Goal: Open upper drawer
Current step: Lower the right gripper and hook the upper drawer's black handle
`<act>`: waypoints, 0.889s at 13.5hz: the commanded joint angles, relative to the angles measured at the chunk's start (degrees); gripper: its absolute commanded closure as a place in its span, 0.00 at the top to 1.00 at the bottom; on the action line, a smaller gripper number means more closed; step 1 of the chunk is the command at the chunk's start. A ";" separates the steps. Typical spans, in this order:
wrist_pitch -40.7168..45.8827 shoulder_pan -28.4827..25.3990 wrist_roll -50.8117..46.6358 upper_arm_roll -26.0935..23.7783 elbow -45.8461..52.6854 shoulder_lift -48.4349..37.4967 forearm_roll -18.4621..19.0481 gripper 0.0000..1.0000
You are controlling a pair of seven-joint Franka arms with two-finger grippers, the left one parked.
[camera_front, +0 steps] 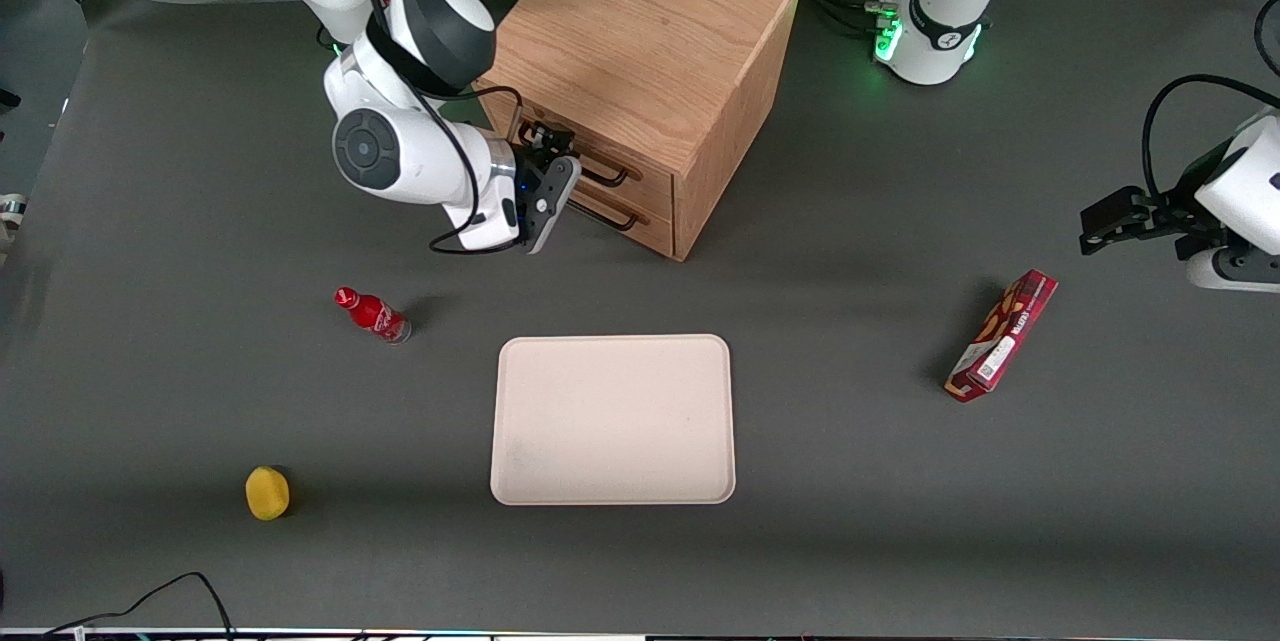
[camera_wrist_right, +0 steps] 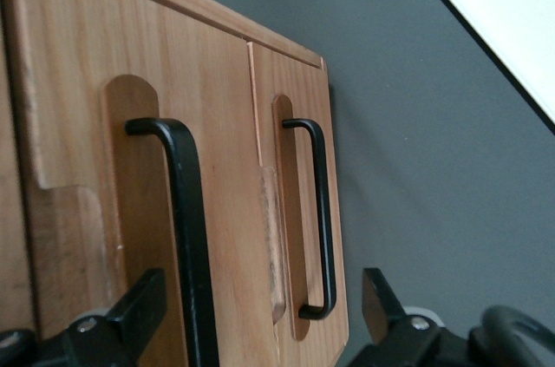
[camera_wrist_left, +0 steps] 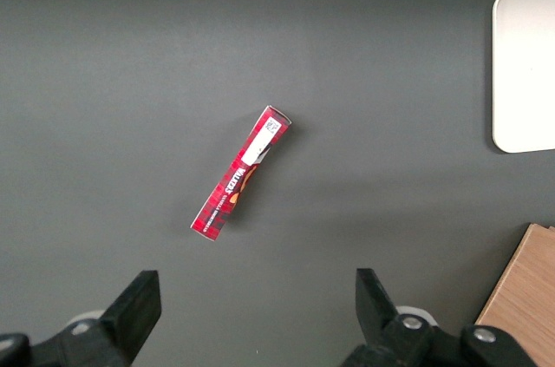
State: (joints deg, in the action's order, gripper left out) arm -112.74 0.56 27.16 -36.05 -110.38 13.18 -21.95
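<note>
Upper drawer (camera_wrist_right: 130, 211) sits shut in the oak cabinet (camera_front: 650, 41), its black bar handle (camera_wrist_right: 186, 237) running between the spread fingers (camera_wrist_right: 139, 306) of the gripper (camera_front: 548, 183), which stands directly in front of the drawer face. The jaws are wide and clasp nothing yet. This looks like the reaching step, just short of the grasp (the lower drawer (camera_wrist_right: 299, 211) with its matching handle lies close beside). Next, I judge, the fingers must close on the bar, then draw straight outward from the cabinet.

No legible text; red box (camera_front: 1001, 335) label and red bottle (camera_front: 372, 314) script unreadable.
</note>
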 commanded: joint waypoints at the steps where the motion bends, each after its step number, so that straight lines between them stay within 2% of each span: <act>1: -3.00 0.41 1.41 -0.78 -3.53 -2.37 0.06 1.00; 7: -3.71 1.11 2.63 0.36 -2.92 -1.41 1.11 1.00; 9: -3.54 1.11 3.77 2.55 -1.34 -0.09 3.22 1.00; 12: -3.19 1.11 6.59 5.27 1.90 2.54 3.49 1.00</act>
State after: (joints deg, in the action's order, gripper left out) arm -116.07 1.46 31.28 -32.40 -111.64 13.01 -19.58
